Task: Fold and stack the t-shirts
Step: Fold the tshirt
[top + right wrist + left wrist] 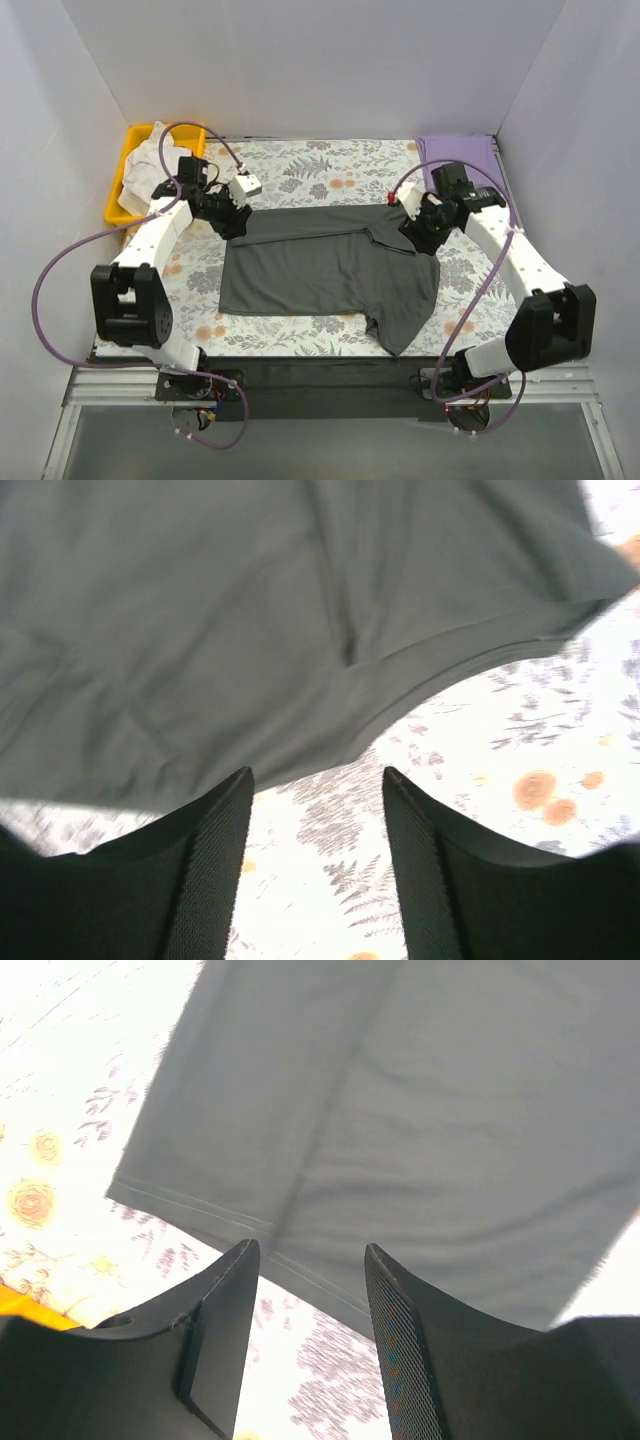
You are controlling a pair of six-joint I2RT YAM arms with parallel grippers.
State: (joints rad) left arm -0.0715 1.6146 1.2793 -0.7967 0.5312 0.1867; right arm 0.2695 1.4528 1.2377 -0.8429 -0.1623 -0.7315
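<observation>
Charcoal t-shirt (320,270); left claw (308,1252), right claw (317,774) both agape

White arms (155,232) with black joints (130,300), looping purple cables (36,290), black pincers (308,1248).

Plain white panels closed the scene in: a back wall (330,60) at the far side, a left wall (40,150) and a right wall (600,130). Even, soft light fell from above. The table wore a floral tablecloth (300,160) of grey leaves and orange blooms. A yellow bin (135,150) sat at the far left corner. Along the near edge ran a black strip (330,370), then a metal rail (330,400), with a grey surface (330,445) nearest.
</observation>
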